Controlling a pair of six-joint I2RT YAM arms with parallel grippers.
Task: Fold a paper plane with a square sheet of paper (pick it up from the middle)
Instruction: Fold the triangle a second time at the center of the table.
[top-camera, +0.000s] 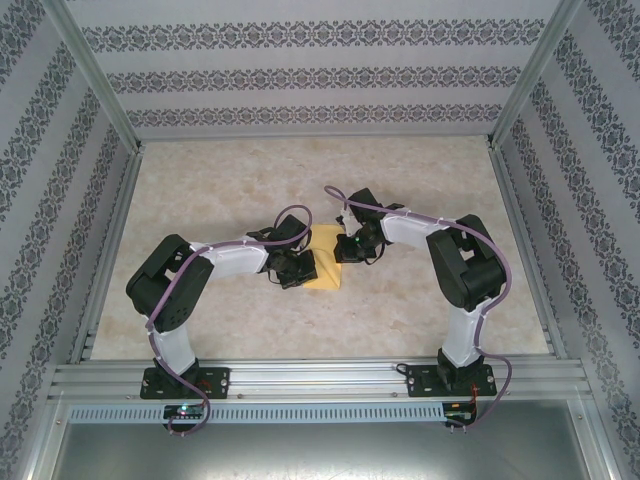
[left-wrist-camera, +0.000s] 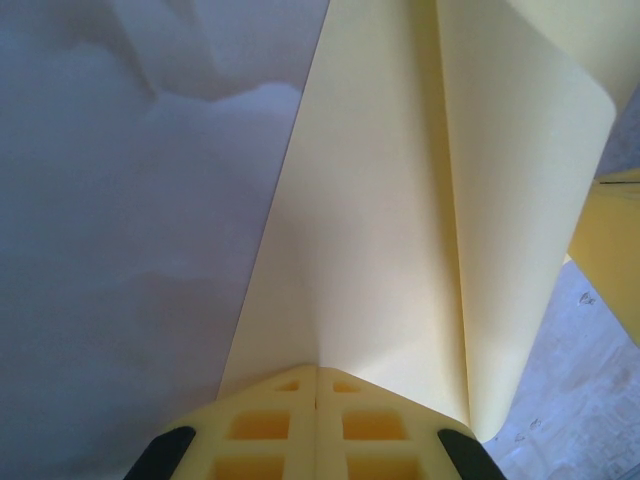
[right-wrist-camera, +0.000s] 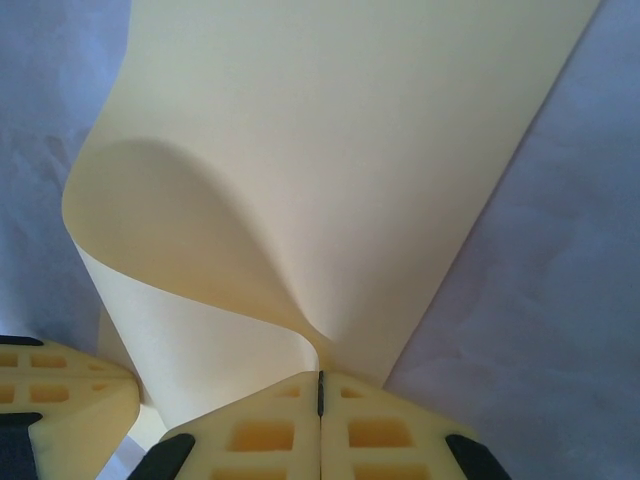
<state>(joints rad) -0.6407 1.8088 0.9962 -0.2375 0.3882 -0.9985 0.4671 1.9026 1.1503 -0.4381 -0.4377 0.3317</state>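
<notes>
Left gripper (left-wrist-camera: 317, 392): jaws pressed together, pinching the near edge of the square sheet of paper (left-wrist-camera: 380, 220); the sheet curls over along its right side
Right gripper (right-wrist-camera: 320, 392): same deal, clamped tight on the sheet's edge; paper bulges up in a loop just past the fingertips
Paper spot: middle of the table (top-camera: 420, 300), right between both grippers

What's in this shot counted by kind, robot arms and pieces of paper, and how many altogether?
Robot arms: 2, the left arm and the right arm
Sheets of yellow paper: 1, the square sheet of paper, pinched by both the left gripper and the right gripper
Total: 3
</notes>
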